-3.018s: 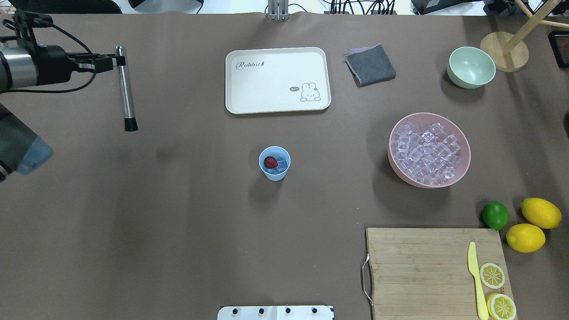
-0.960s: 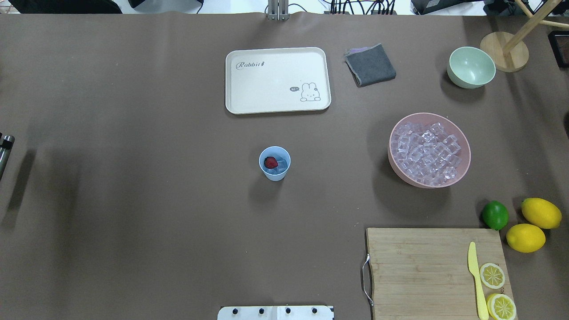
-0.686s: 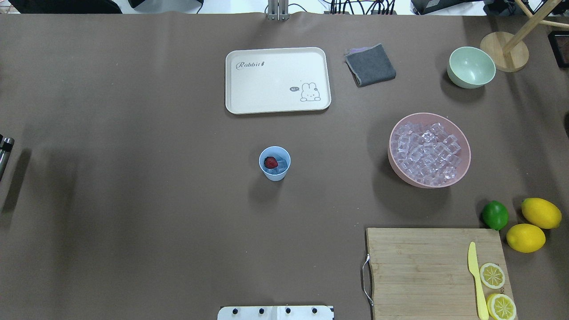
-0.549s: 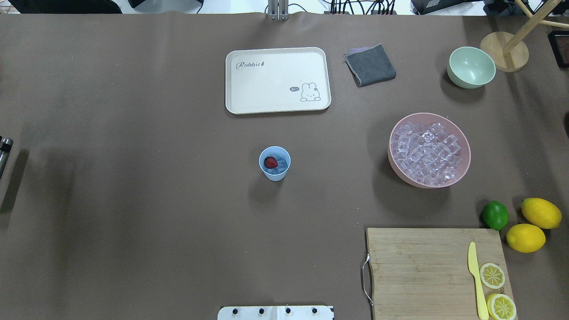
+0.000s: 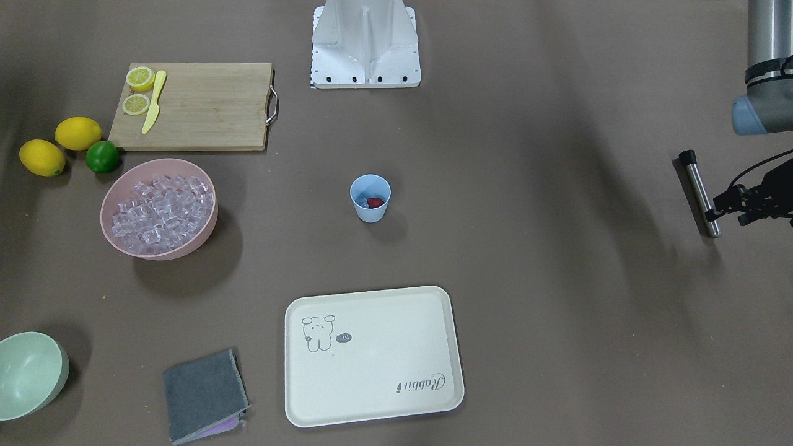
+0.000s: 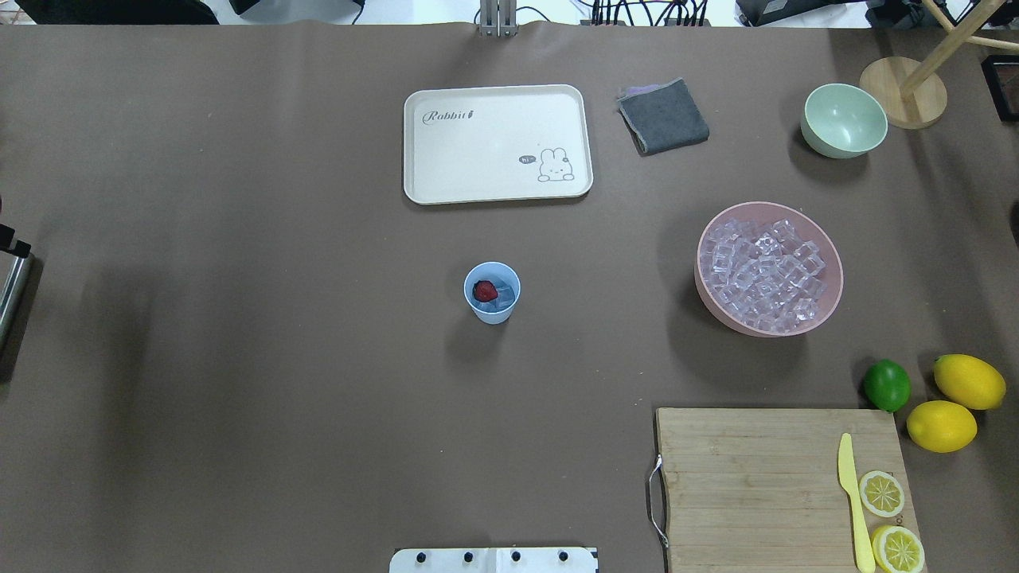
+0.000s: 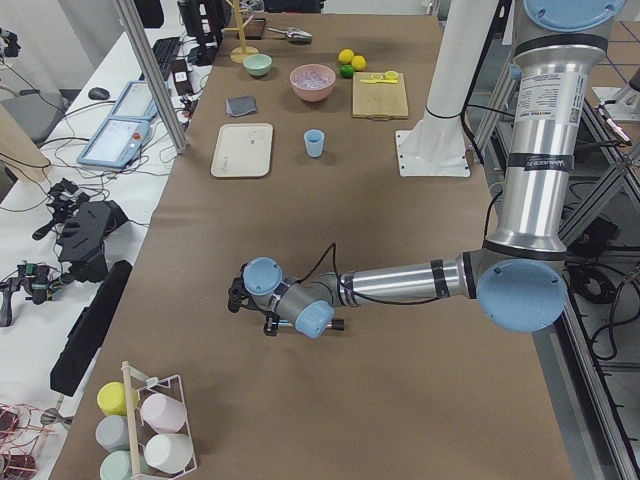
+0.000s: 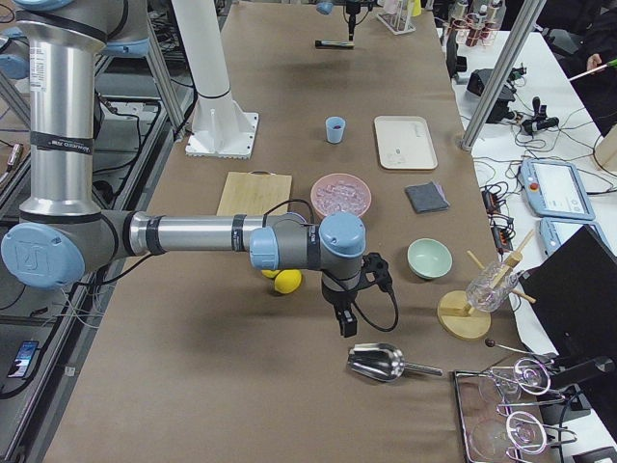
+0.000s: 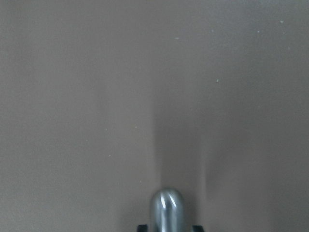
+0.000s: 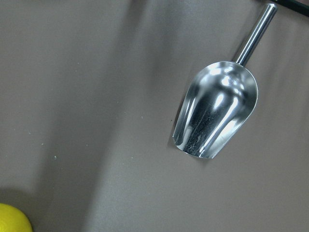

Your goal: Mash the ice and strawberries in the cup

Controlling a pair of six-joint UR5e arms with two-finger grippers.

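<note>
Cup (image 6: 492, 293): mid-table, upright — strawberry (image 6: 484, 290) and ice (image 6: 504, 299) inside.
My left gripper (image 5: 714, 215): clamped on the steel muddler (image 5: 697, 186), table's left end.
My right gripper (image 8: 344, 322): opening — I cannot tell.

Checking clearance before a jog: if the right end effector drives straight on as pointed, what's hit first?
Probably the bare table. The right end effector points down at it; the metal scoop lies just beside that line, margin unclear.

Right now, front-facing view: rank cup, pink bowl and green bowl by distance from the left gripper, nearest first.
From the left gripper, on the metal rod, view's right:
1. cup, table centre.
2. pink bowl, view's left.
3. green bowl, bottom-left corner.
</note>
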